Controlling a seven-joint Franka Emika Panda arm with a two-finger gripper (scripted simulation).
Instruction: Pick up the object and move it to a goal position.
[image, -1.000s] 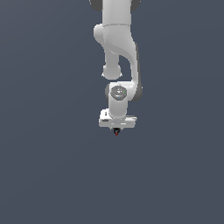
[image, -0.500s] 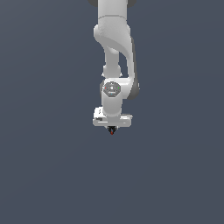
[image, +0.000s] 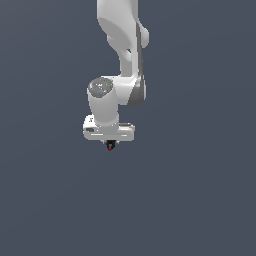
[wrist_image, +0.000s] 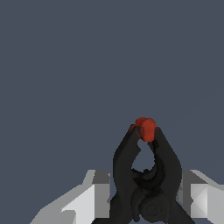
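The object (wrist_image: 146, 170) is a small black clamp-like thing with two prongs and a red tip. In the wrist view it sits between my pale fingers (wrist_image: 94, 197), held with the red tip pointing away from the wrist. In the exterior view it shows as a tiny black and red speck (image: 110, 146) just under the white gripper (image: 109, 142). The gripper is shut on it and holds it in the air over the plain grey ground. No goal marker shows in either view.
The white arm (image: 122, 45) comes down from the top of the exterior view. Around it there is only uniform dark grey ground (image: 200, 200).
The gripper with the object has moved toward the exterior view's left and slightly up, and the wrist has turned.
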